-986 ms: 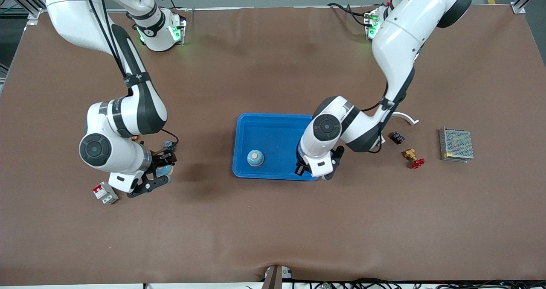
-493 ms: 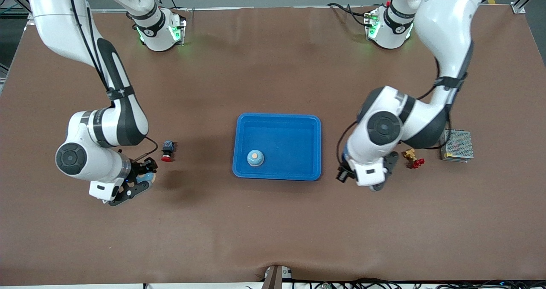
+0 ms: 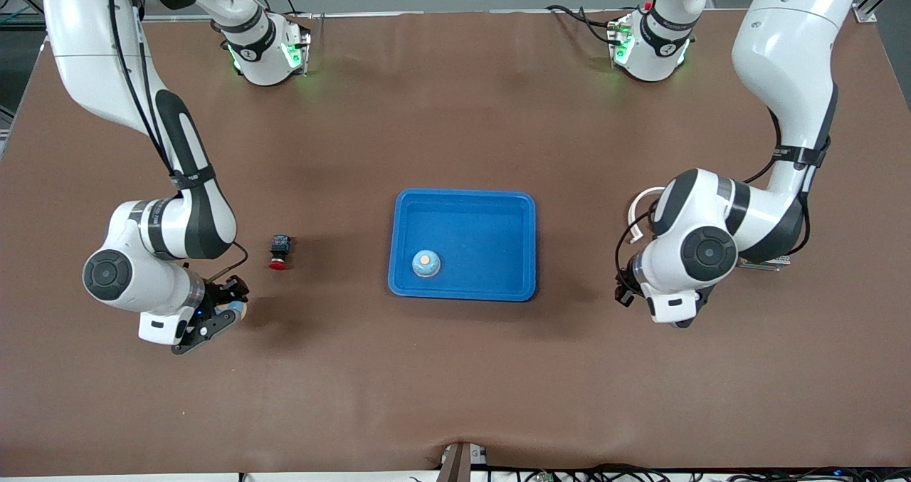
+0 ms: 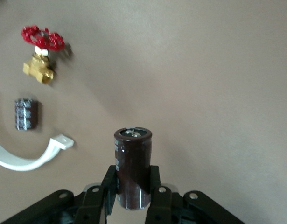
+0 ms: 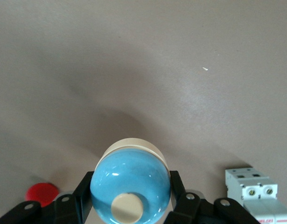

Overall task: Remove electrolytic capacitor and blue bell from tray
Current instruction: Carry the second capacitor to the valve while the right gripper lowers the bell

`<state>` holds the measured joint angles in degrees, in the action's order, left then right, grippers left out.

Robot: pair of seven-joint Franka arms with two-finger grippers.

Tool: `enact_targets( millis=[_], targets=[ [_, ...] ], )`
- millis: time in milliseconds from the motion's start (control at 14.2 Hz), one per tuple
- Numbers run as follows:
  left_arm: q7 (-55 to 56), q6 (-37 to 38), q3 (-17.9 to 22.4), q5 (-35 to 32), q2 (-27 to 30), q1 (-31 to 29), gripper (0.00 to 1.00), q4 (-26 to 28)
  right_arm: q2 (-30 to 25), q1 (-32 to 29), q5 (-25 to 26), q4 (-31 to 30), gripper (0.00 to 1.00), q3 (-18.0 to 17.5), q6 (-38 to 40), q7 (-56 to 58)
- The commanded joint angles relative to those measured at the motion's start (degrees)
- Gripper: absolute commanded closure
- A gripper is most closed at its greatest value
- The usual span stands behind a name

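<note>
- Front view: both arms carry parts off the tray (image 3: 462, 204); a blue bell (image 3: 426, 262) sits in it.
- Left wrist view: left hand (image 4: 133, 198) pinches the electrolytic capacitor (image 4: 132, 168) above the surface; lowering probably follows.
- Right wrist view: right hand (image 5: 131, 196) pinches a second bell (image 5: 130, 184).

Setting: robotics lab / test bench. Evidence: two white Franka arms w/ green-lit bases bolted at the table's far edge; wide table w/ brown mat cover (image 3: 455, 368); aluminium frame posts at the corners; cable bundles along the near edge. Misc. industrial parts as props: white DIN-rail circuit breaker (image 5: 253, 189), brass valve w/ red handwheel (image 4: 40, 53).
</note>
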<state>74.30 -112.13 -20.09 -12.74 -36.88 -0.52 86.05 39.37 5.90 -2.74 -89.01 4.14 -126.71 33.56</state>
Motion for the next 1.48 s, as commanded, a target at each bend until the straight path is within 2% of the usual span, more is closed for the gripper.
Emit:
enact_targets(
  millis=[0, 282, 493, 775, 1408],
  targets=[
    [-7.82, 0.77, -0.47, 0.17, 2.16, -4.57, 1.00, 3.41, 2.28, -2.03, 0.90, 1.64, 0.48, -0.97, -1.61, 2.65],
    [-16.98, -0.10, -0.38, 0.08, 2.08, -10.37, 1.00, 6.05, 3.87, -2.47, 0.90, 1.55, 0.48, -0.97, -3.89, 2.92],
    [-17.17, -6.68, -0.38, -4.30, 1.99, -11.70, 1.00, 11.40, 5.01, -2.82, 0.90, 1.55, 0.48, -0.97, -6.44, 4.85],
    [-17.17, -13.37, -0.38, -4.93, 1.55, -13.11, 1.00, 15.02, 6.33, -3.17, 0.90, 1.55, 0.48, -0.97, -8.02, 5.20],
    [-14.89, -18.92, -0.47, -4.22, -2.05, -12.05, 0.99, 14.85, 7.12, -3.26, 0.81, 1.55, 0.47, -0.97, -9.00, 5.38]
  ],
)
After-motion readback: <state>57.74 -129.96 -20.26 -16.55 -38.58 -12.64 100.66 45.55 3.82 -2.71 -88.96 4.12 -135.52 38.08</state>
